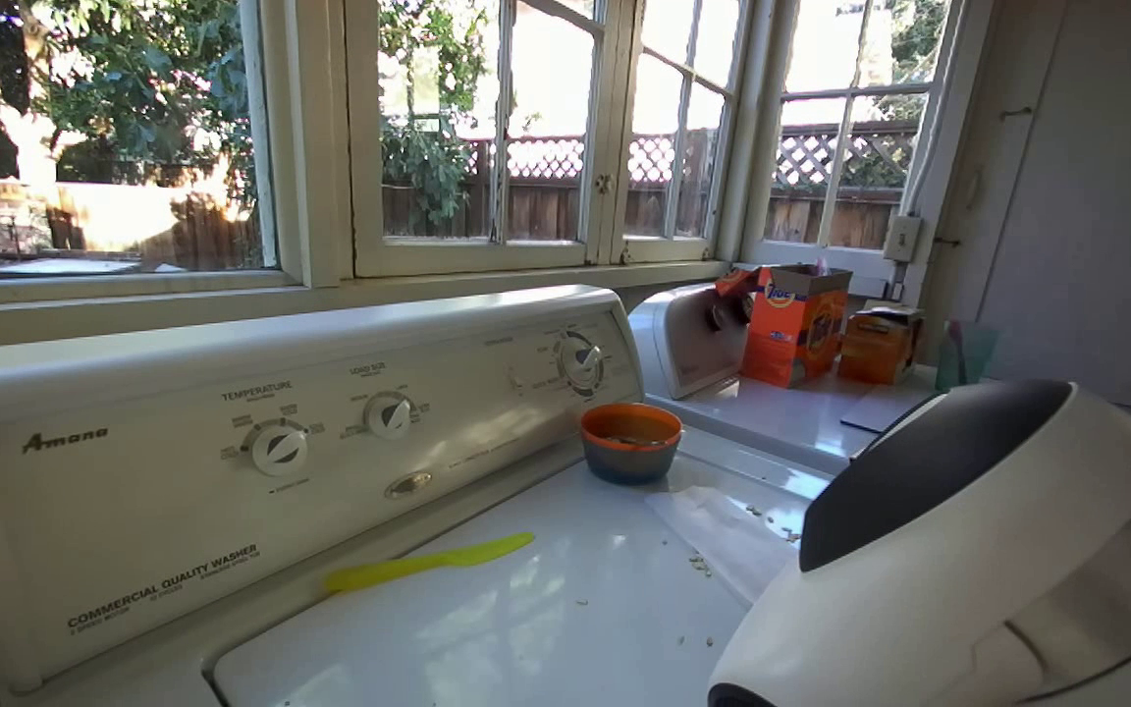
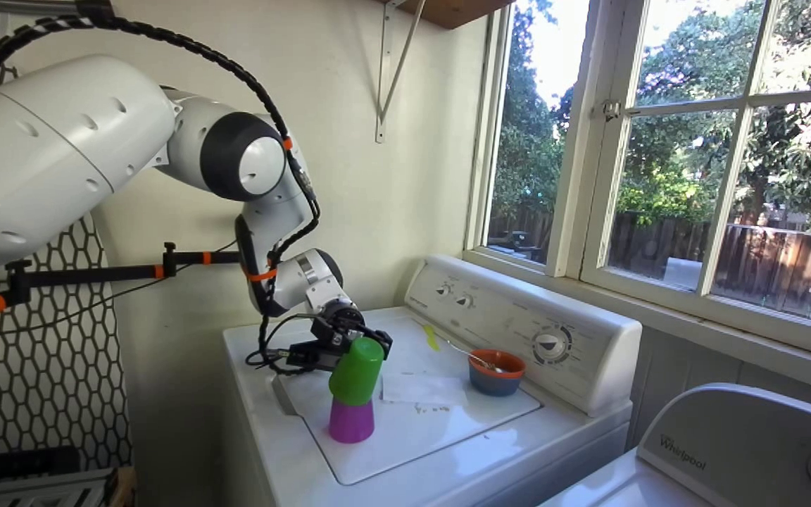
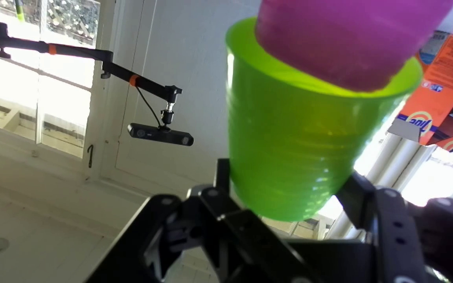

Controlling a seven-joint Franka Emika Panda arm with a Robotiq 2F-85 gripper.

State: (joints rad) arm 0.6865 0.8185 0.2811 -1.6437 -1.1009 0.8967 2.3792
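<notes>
Where the Franka Panda arm [image 2: 82, 134] stretches in from the far left of an exterior view, it ends in a Robotiq gripper [image 3: 289, 182], whose jaws stand roughly half open with a lime-green plastic cup [image 2: 357, 373] clasped between them, near its closed end. That cup is held tilted, mouth down, over the narrow end of an upturned magenta plastic cup [image 2: 351, 424] on the lid [image 2: 419, 443] of the Amana washer [image 2: 560, 426]; how far one sits inside the other is hard to tell. Just right of the cups lies a thin white sheet [image 2: 423, 389], with pale grains [image 2: 432, 408] scattered along its near edge. Beyond it, beside the washer's control panel [image 2: 504, 317], lies a lime-yellow plastic knife [image 2: 431, 338]. Next comes an orange-rimmed gray-blue bowl [image 2: 495, 384], a thin utensil [image 2: 463, 351] leaning in it with its handle pointing left. At the far right shows the console of a Whirlpool appliance [image 2: 729, 436]. In an exterior view, an open-topped orange Tide box [image 1: 786, 329], a smaller orange carton [image 1: 878, 346] and a translucent teal cup [image 1: 963, 355] stand in that order right of the washer.
</notes>
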